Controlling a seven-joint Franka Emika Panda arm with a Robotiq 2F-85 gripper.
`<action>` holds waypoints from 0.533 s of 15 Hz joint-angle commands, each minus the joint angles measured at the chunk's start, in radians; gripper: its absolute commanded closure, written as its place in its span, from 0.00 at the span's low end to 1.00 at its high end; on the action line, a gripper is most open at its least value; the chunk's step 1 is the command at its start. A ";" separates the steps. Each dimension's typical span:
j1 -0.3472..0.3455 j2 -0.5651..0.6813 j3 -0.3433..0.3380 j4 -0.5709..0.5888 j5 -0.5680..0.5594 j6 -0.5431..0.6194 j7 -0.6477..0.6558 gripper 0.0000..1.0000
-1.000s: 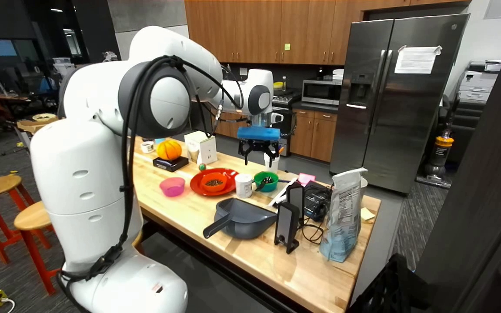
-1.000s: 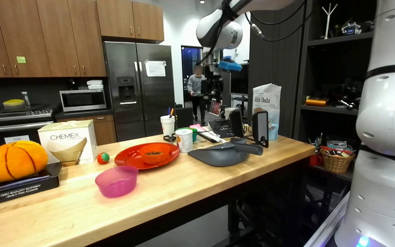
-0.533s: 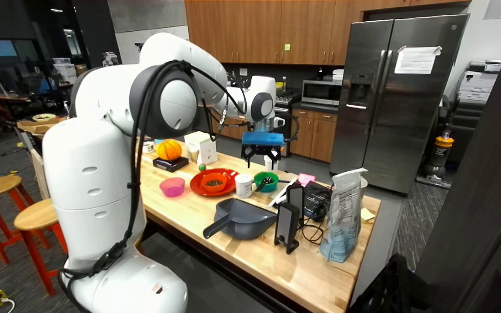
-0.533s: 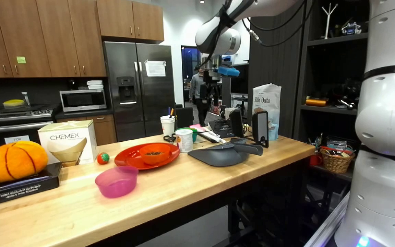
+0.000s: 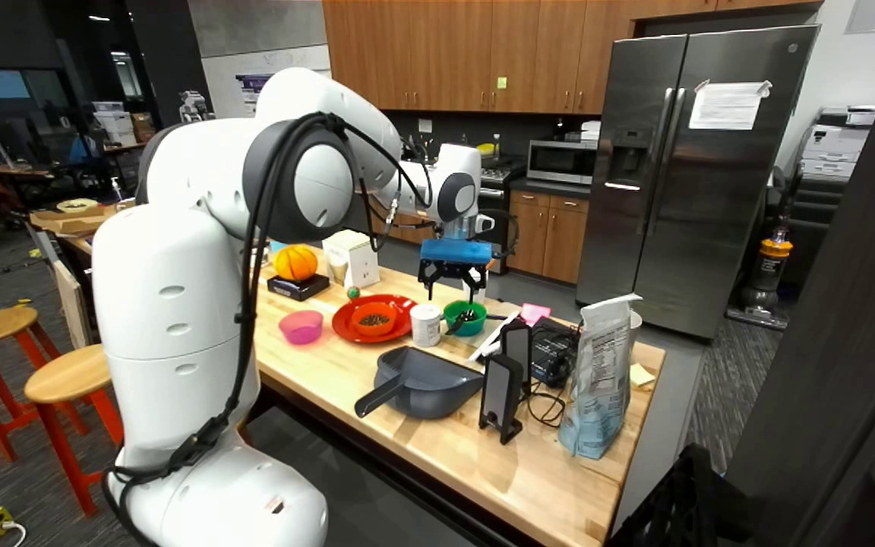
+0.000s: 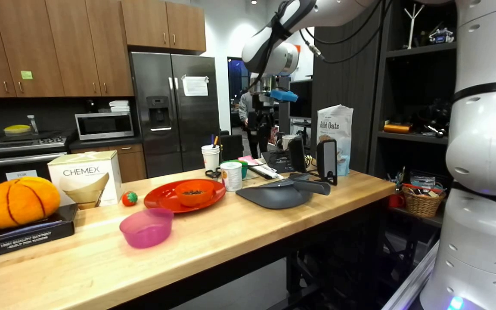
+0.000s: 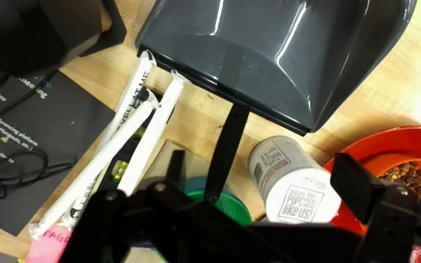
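Note:
My gripper (image 5: 451,292) is open and empty, in the air above the far side of the wooden table. In the wrist view its fingers (image 7: 263,171) stand wide apart. A white canister (image 7: 303,197) with a printed lid shows between them, lower down and untouched. It also stands upright in both exterior views (image 5: 426,327) (image 6: 231,177). Beside it is a green bowl (image 5: 471,327) with a black-handled utensil (image 7: 228,149) in it. On its other side a red plate (image 5: 343,325) bears an orange bowl (image 5: 368,328) of brown bits. The grey dustpan (image 7: 261,65) lies nearby.
Black speakers (image 5: 500,395), a tall oats bag (image 5: 601,380) and wrapped white sticks (image 7: 154,135) are at one end. A pink bowl (image 6: 147,228), toy strawberry (image 6: 129,198), Chemex box (image 6: 86,178) and orange pumpkin (image 6: 20,202) on a black box are toward the other. A pen cup (image 6: 210,158) stands behind.
My gripper has come down toward the table and stays open. The arm has lowered and turned a little. A person in the background has shifted. The tabletop things have not moved.

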 commanded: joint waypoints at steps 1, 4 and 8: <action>-0.022 0.027 0.005 0.006 0.005 0.001 -0.010 0.00; -0.033 0.052 0.005 0.005 0.010 -0.002 -0.021 0.00; -0.043 0.086 0.010 0.012 0.014 -0.010 -0.030 0.00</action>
